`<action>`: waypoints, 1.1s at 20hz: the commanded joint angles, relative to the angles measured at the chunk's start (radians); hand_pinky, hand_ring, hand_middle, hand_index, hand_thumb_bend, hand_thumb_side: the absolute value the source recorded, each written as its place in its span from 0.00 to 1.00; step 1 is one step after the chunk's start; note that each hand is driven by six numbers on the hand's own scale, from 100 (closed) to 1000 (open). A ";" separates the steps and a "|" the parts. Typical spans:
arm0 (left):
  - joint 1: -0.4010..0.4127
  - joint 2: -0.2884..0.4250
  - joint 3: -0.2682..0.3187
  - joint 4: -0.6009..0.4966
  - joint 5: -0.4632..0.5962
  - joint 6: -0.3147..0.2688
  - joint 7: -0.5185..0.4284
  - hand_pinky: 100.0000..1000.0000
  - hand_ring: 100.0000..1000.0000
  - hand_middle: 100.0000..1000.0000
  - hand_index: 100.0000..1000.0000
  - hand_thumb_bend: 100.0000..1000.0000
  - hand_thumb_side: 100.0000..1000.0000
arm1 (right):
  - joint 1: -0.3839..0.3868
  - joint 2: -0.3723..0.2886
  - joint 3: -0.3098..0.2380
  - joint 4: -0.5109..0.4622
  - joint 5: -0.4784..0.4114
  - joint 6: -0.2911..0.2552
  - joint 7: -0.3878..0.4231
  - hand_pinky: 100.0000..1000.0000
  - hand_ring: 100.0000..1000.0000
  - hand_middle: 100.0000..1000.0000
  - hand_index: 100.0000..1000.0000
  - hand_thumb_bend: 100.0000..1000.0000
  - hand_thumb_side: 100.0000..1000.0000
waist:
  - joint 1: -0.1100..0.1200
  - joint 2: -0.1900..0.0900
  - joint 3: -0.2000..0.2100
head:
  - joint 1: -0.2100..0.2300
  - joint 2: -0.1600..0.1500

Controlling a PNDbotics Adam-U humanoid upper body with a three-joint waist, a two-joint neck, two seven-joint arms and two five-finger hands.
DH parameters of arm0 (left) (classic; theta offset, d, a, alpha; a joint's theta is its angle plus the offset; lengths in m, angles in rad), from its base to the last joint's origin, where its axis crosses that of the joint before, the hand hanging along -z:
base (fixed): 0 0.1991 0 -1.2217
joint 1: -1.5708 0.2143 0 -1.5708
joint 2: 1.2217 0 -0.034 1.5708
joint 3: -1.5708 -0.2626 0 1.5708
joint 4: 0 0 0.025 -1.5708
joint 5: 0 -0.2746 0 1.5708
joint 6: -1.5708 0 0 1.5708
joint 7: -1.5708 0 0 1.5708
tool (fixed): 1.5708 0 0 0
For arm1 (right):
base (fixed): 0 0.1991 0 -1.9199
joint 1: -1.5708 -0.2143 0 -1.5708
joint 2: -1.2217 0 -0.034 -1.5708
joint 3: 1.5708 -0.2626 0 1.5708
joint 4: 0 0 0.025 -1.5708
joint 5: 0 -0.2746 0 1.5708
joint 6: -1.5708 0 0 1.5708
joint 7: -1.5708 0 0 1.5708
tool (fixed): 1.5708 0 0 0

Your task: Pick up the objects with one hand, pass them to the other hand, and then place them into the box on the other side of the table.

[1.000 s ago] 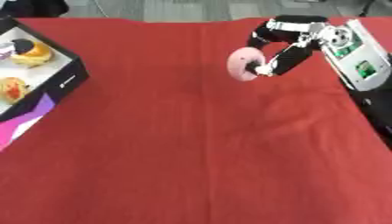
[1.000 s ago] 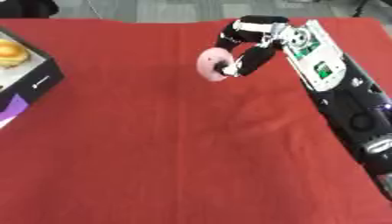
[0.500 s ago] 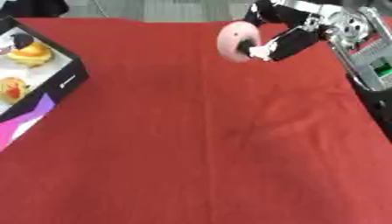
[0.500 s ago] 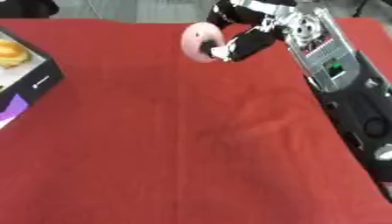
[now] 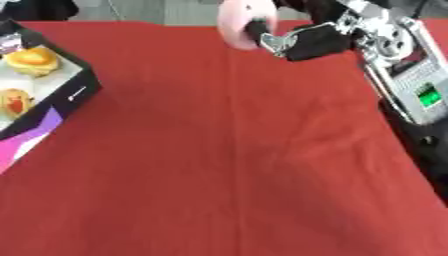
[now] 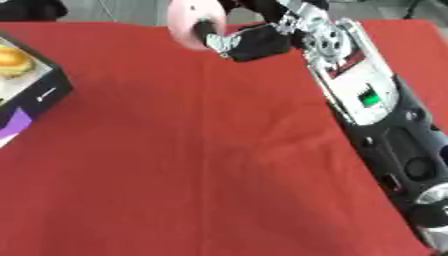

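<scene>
Fingers [image 5: 267, 37] of right hand [image 5: 306, 37] curled round pink ball [image 5: 241, 22], one black digit pressing on its near side, thumb side clamped beneath. Ball: matte pale-pink sphere, smooth glazed look, held between the fingertips, up in the air at top centre, above far edge of table, touching nothing but the hand. Hand: black shells with silver joints, knuckles toward camera right. Right forearm [image 6: 359, 90] enters from lower right and runs diagonally up to top centre; silver-grey panel with small green lit patch, glossy black housing lower down. Red cloth [image 5: 219, 150] over table: soft woven fabric, faint crease running down middle, light wrinkles right of centre. Box [image 5: 52, 107] at left edge: black cardboard walls, purple-pink panel on near side, pale inner floor. Inside it two rounded yellow-orange items [image 5: 31, 60], glossy, one behind the other; cannot tell what they are. Box well apart from ball, on opposite side of table. Left hand out of view but for a fingertip at left edge, over the box.
</scene>
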 commanded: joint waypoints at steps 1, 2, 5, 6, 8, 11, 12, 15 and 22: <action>-0.032 0.043 -0.007 -0.014 -0.008 -0.027 -0.072 0.87 0.75 0.72 0.75 0.84 0.39 | -0.011 0.022 0.014 -0.026 0.019 -0.010 -0.025 0.84 0.52 0.42 0.53 0.08 0.00 | 0.020 -0.020 0.001 | 0.001 -0.006; -0.038 0.044 -0.011 -0.014 -0.010 -0.034 -0.094 0.87 0.76 0.73 0.75 0.85 0.39 | -0.009 0.032 0.019 -0.024 0.024 -0.013 -0.033 0.84 0.52 0.42 0.53 0.08 0.00 | 0.021 -0.020 0.001 | 0.001 -0.008; -0.054 0.041 -0.023 -0.014 -0.014 -0.051 -0.149 0.87 0.76 0.73 0.76 0.85 0.38 | -0.005 0.062 0.037 -0.015 0.029 -0.017 -0.064 0.84 0.51 0.42 0.53 0.07 0.00 | 0.022 -0.020 0.003 | 0.000 -0.015; -0.059 0.039 -0.027 -0.015 -0.013 -0.056 -0.165 0.87 0.76 0.73 0.76 0.85 0.38 | -0.004 0.072 0.043 -0.012 0.029 -0.018 -0.076 0.84 0.51 0.42 0.53 0.07 0.00 | 0.023 -0.019 0.004 | 0.000 -0.017; -0.069 0.037 -0.038 -0.018 -0.010 -0.065 -0.194 0.87 0.76 0.73 0.76 0.86 0.37 | -0.004 0.090 0.058 -0.004 0.029 -0.020 -0.094 0.84 0.51 0.42 0.53 0.08 0.00 | 0.024 -0.019 0.006 | 0.002 -0.018; -0.076 0.035 -0.044 -0.019 -0.011 -0.070 -0.219 0.87 0.76 0.73 0.76 0.86 0.37 | -0.004 0.101 0.072 0.007 0.032 -0.025 -0.105 0.84 0.51 0.42 0.53 0.08 0.00 | 0.025 -0.018 0.008 | 0.003 -0.019; -0.080 0.034 -0.051 -0.024 -0.010 -0.073 -0.229 0.87 0.76 0.73 0.77 0.86 0.35 | -0.004 0.107 0.080 0.010 0.033 -0.027 -0.104 0.84 0.51 0.42 0.53 0.08 0.00 | 0.025 -0.017 0.009 | 0.004 -0.020; -0.097 0.030 -0.080 -0.047 -0.002 -0.077 -0.274 0.88 0.77 0.74 0.78 0.87 0.34 | -0.006 0.132 0.108 0.029 0.046 -0.036 -0.100 0.84 0.51 0.42 0.53 0.08 0.00 | 0.027 -0.016 0.014 | 0.010 -0.020; -0.123 0.014 -0.116 -0.063 0.029 -0.076 -0.356 0.89 0.77 0.74 0.79 0.93 0.25 | -0.012 0.164 0.146 0.058 0.065 -0.064 -0.099 0.84 0.51 0.42 0.53 0.08 0.00 | 0.029 -0.015 0.019 | 0.012 -0.019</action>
